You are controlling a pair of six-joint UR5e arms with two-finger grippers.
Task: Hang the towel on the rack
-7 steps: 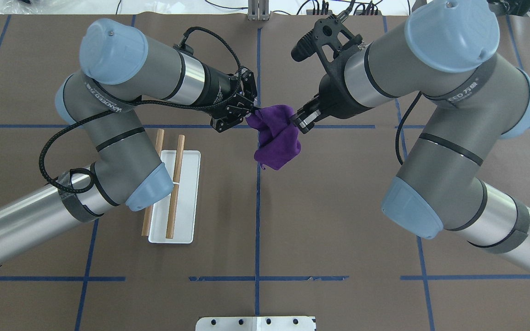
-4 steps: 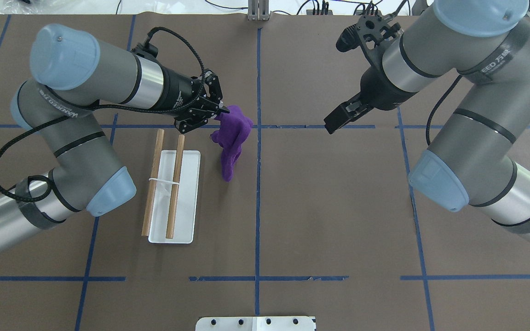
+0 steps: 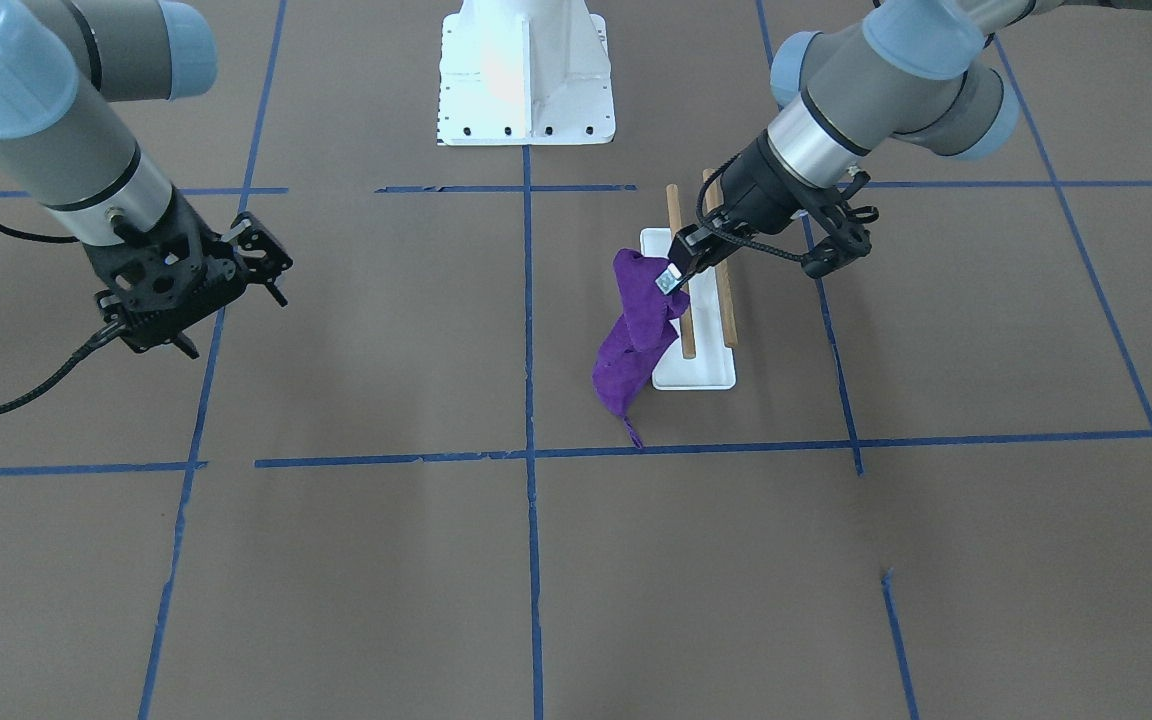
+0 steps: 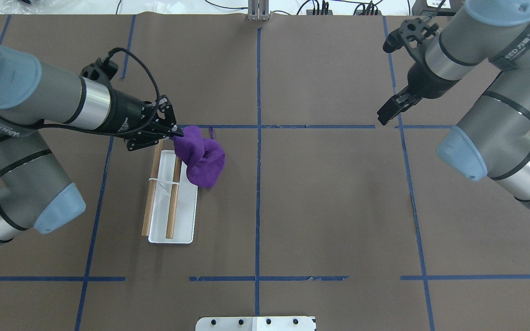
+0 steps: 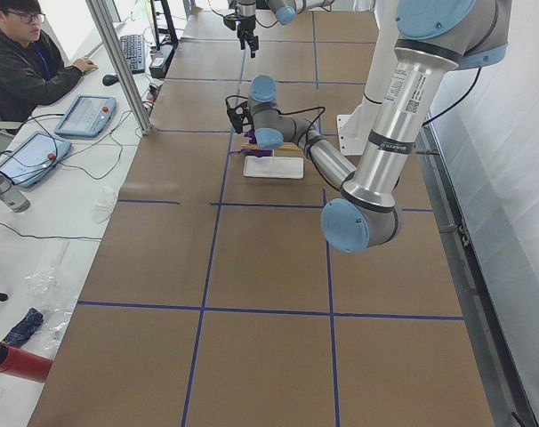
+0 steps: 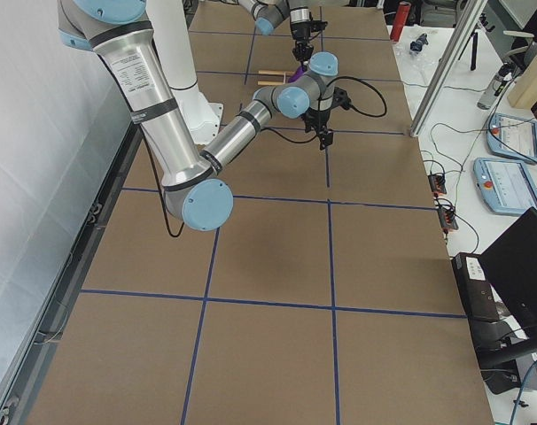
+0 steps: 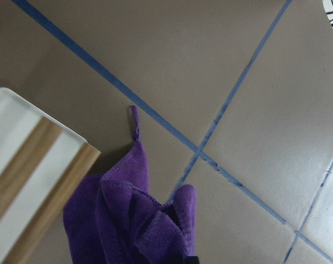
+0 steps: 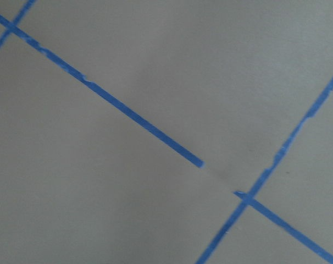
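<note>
A purple towel hangs bunched from my left gripper, which is shut on its top corner. It dangles over the far end of the rack, beside the inner wooden bar; the outer bar is apart from it. In the front view the towel hangs down next to the rack's white base, with the left gripper above. The left wrist view shows the towel and a bar end. My right gripper is open and empty, far right.
The white bolted robot pedestal stands at the near table edge. Blue tape lines divide the brown table. An operator sits at a side desk with tablets.
The right gripper let go of the towel and drew back to the right. The left gripper carried the towel leftward, from the table's middle to the rack's far end.
</note>
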